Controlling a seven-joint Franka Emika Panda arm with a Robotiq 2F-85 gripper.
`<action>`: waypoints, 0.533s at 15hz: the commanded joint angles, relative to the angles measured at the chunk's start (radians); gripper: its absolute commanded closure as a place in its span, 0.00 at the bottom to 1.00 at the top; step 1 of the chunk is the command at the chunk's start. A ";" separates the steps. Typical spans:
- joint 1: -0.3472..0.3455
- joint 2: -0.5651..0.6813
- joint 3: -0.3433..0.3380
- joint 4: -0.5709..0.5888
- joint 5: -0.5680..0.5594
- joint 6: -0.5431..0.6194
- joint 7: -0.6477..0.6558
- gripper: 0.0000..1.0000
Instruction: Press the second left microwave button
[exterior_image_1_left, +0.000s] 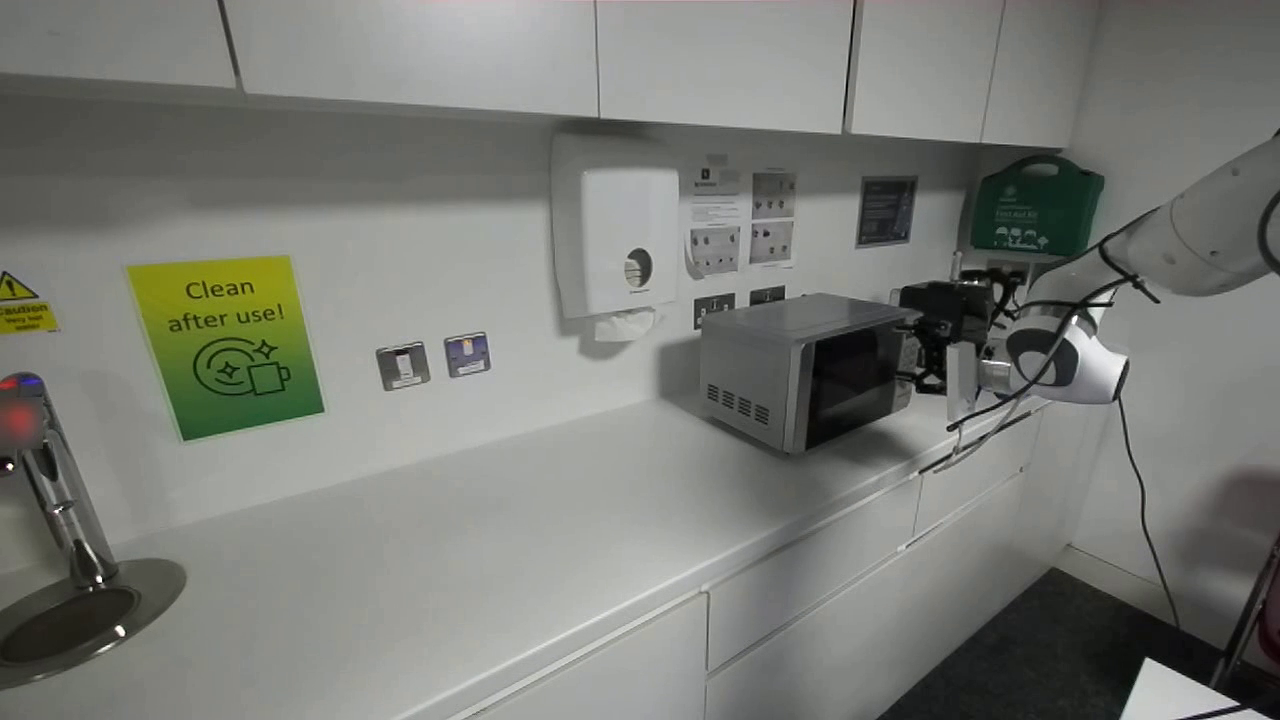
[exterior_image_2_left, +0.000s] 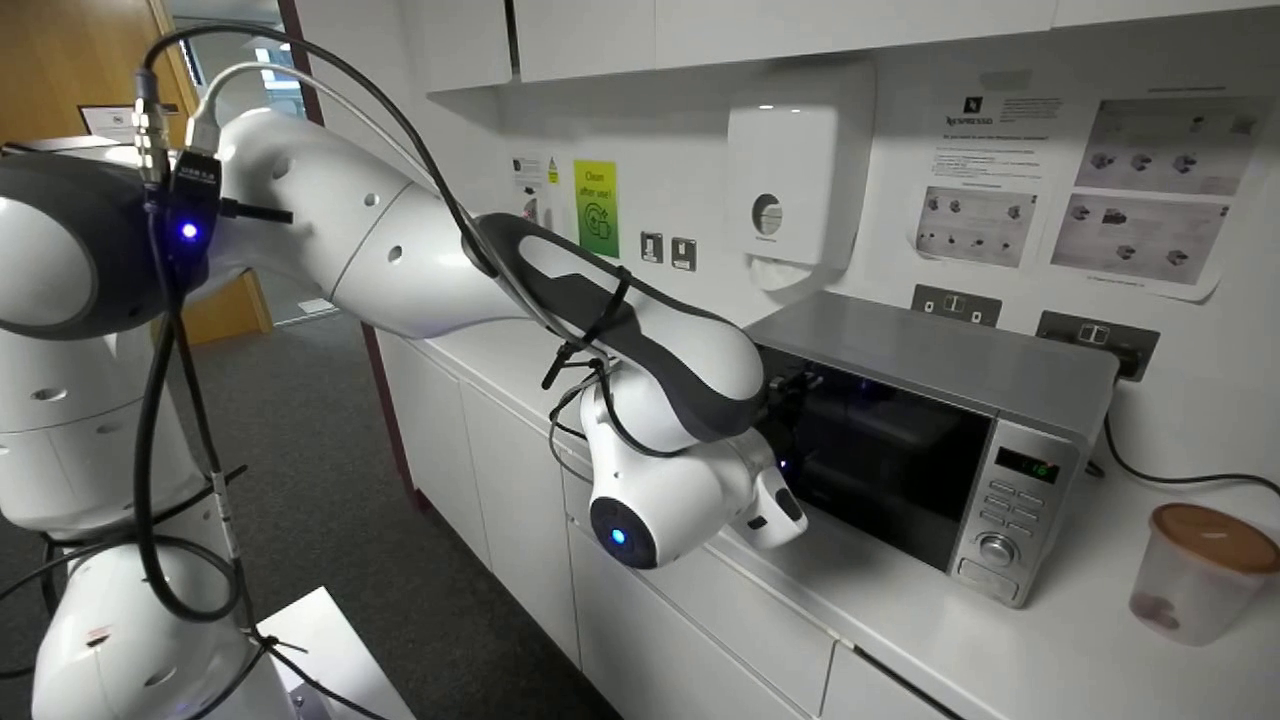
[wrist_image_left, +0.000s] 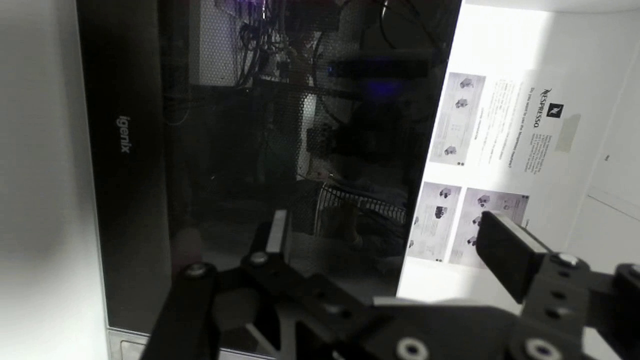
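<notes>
My gripper (wrist_image_left: 394, 235) has its two fingers (wrist_image_left: 278, 232) spread wide apart and holds nothing; the wrist view alone shows this plainly, for in an exterior view my arm (exterior_image_2_left: 430, 270) hides most of the gripper. From the wrist, one finger shows against the dark window (wrist_image_left: 295, 150) of the microwave (exterior_image_1_left: 797, 385), the other against notices (wrist_image_left: 492, 145) on the wall (exterior_image_1_left: 450, 230). The microwave stands on the desk (exterior_image_1_left: 520, 520) straight ahead of my gripper; whether I touch it, I cannot tell. The lettering igenix (wrist_image_left: 123, 134) on its front reads only from the wrist, where just an edge of the control strip (exterior_image_2_left: 975, 535) shows. An exterior view gives me that strip whole, off to one side of my gripper: a green-lit display (exterior_image_2_left: 1027, 466), rows of small buttons (exterior_image_2_left: 1013, 507) and, below them, a round dial (exterior_image_2_left: 997, 550). Farther out on that side, in the same view alone, a clear tub (exterior_image_2_left: 1185, 590) with an orange-brown lid (exterior_image_2_left: 1215, 537) stands on the desk. Beyond the microwave from me and higher up, the white dispenser (exterior_image_1_left: 620, 235) hangs in both exterior views. A green first aid case (exterior_image_1_left: 1038, 205) past my gripper and, well away beyond the microwave's other end, a metal tap (exterior_image_1_left: 70, 500) show clearly in an exterior view.
</notes>
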 joint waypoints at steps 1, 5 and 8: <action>-0.016 0.000 0.016 0.002 -0.003 0.001 0.004 0.00; -0.016 0.000 0.016 0.002 -0.003 0.001 0.005 0.00; -0.036 0.024 0.000 0.019 -0.029 -0.061 0.017 0.00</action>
